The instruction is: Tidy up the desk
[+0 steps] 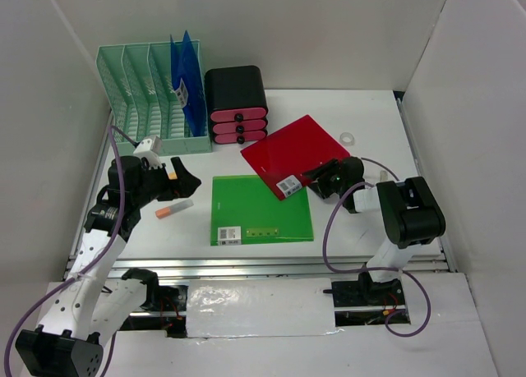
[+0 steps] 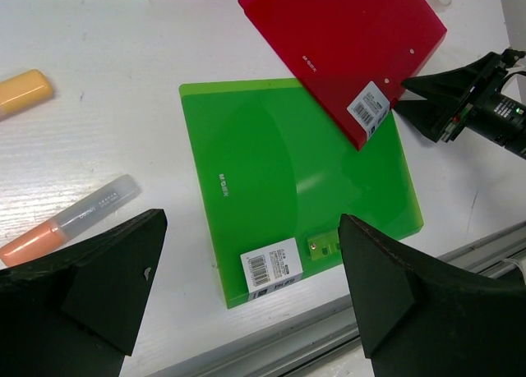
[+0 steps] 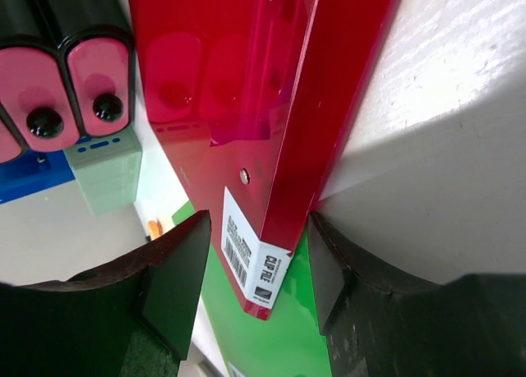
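At the labelled corner of the red folder (image 3: 246,89): right hand (image 3: 256,229) part-open, astride the edge, not clamped.
Red folder rests on the worktop (image 1: 362,221), that corner overlapping the green folder (image 1: 261,206). It looks light, stiff and slick, so probably best pinched at the spine. Left hand (image 1: 187,182) wide, empty, well left of it.

L arm (image 1: 99,241): wht links, blk joints, small wht box (image 1: 148,144) atop wrist, purple L cable (image 1: 123,172) alongside. R arm (image 1: 408,217): chunky blk housing, wht lower link, purple R cable (image 1: 325,237) looped. Both sets of fingers (image 2: 99,287): matte blk, wedge-shaped.
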`<state>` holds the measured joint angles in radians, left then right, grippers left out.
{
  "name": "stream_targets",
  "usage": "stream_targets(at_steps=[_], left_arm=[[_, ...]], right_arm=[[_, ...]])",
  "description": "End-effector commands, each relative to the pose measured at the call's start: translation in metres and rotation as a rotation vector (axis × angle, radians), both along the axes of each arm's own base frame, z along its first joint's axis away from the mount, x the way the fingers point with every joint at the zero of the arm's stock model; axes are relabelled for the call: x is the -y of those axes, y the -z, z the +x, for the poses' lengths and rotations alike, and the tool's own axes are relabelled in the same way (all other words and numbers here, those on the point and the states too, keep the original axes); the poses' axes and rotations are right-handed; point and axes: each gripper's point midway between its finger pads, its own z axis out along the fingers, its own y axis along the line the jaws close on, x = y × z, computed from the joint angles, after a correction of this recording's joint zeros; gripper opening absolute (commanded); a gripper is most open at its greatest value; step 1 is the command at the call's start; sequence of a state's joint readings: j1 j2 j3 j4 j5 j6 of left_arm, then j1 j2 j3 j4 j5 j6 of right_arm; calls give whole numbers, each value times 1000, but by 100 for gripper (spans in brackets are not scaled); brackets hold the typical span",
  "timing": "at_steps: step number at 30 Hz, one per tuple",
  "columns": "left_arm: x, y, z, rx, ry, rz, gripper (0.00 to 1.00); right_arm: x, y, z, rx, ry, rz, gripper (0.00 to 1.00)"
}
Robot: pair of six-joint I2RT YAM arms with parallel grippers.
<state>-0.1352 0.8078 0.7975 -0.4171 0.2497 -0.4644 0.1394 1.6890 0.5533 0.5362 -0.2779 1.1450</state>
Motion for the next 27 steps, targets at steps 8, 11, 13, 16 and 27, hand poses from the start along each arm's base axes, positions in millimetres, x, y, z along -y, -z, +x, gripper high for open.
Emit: stream_targets(at_steps=[8, 11, 13, 16, 27], left_arm=[[5, -13, 3, 74, 40, 1, 99], [5, -13, 3, 73, 42, -2, 100], [6, -12, 3, 71, 42, -4, 100], [6, -12, 3, 73, 42, -4, 99], [6, -11, 2, 69, 44, -6, 100]], right_arm=[[-15, -33, 11, 204, -42, 101, 58], [-17, -38, 13, 231, -52, 114, 58], [-18, -38, 12, 235, -56, 124, 57], [-17, -44, 11, 262, -47, 135, 56], [-22, -37, 18, 234, -47, 153, 42]])
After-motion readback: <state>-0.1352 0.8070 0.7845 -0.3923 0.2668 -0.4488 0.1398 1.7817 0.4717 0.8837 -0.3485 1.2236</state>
